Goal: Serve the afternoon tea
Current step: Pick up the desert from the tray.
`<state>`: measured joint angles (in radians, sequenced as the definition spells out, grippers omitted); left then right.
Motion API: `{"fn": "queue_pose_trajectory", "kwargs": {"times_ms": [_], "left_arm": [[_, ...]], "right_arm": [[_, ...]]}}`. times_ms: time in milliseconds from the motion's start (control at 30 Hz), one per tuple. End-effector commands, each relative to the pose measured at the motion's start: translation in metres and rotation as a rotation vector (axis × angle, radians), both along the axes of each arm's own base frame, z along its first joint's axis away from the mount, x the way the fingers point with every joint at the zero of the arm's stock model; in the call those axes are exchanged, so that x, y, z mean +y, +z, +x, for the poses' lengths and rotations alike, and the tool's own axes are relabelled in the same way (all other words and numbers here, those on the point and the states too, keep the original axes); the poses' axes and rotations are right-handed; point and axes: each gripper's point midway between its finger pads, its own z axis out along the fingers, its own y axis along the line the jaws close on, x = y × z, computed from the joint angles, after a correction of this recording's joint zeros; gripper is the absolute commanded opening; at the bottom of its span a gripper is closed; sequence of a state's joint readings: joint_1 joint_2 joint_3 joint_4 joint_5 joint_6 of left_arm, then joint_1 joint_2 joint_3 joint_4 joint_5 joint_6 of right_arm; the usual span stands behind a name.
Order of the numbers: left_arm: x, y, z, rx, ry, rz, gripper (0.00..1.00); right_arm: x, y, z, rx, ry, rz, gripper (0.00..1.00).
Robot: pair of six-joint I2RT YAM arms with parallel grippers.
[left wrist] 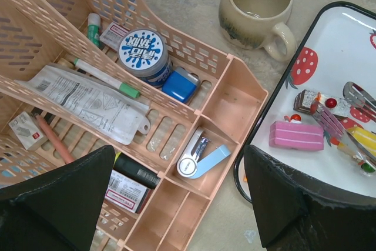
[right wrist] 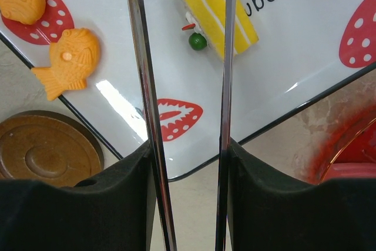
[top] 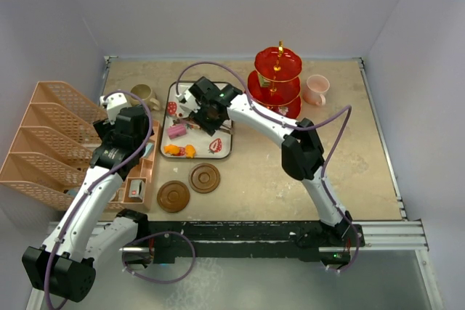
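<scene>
The right arm reaches far forward and to the left over the strawberry-printed tray (right wrist: pixel 282 57). Its right pincer (right wrist: pixel 188 204) is pinching long metal tweezers (right wrist: pixel 143 86), whose two blades straddle a yellow cake slice (right wrist: pixel 205 4). The blade tips run off the top of the wrist view, so I cannot tell whether they touch the slice. The left arm bends over the peach desk organiser (left wrist: pixel 229 104), with the left pincer (left wrist: pixel 176 204) spread wide and holding nothing.

From above, the right wrist hides part of the tray. The tray also holds two orange fish-shaped sweets (right wrist: pixel 67 60), one pink cake slice (left wrist: pixel 296 135) and one chocolate piece (left wrist: pixel 305 101). On the tabletop (top: pixel 290 194) stand two brown coasters (top: pixel 174 196), one red three-tier stand (top: pixel 277 81), one pink mug (top: pixel 317 89) and one olive-brown mug (left wrist: pixel 255 7).
</scene>
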<state>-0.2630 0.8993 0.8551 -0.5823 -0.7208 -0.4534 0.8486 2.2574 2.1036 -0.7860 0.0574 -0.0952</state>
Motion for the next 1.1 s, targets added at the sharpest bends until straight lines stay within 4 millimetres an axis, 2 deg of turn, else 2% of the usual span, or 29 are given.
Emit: {"fn": "queue_pose_trajectory", "kwargs": {"times_ms": [0,167,467,733,967,1067], "left_arm": [[-0.002,0.011,0.006,-0.048,-0.001,-0.017,0.88],[-0.002,0.011,0.006,-0.046,-0.001,-0.015,0.88],[-0.002,0.009,0.007,-0.038,-0.001,-0.011,0.88],[-0.001,0.008,0.006,-0.033,0.003,-0.006,0.88],[-0.001,0.008,0.007,-0.030,0.005,-0.004,0.88],[-0.001,0.008,0.007,-0.029,0.006,-0.004,0.88]], "right_arm": [[0.001,0.023,0.012,-0.042,0.020,0.026,0.47],[0.000,0.022,0.017,-0.036,0.021,0.032,0.46],[0.001,0.012,0.009,0.008,0.049,0.040,0.46],[0.003,0.016,0.009,-0.005,0.061,0.053,0.46],[0.001,-0.001,0.008,0.020,0.064,0.025,0.46],[0.003,-0.001,0.008,0.018,0.071,0.029,0.46]]}}
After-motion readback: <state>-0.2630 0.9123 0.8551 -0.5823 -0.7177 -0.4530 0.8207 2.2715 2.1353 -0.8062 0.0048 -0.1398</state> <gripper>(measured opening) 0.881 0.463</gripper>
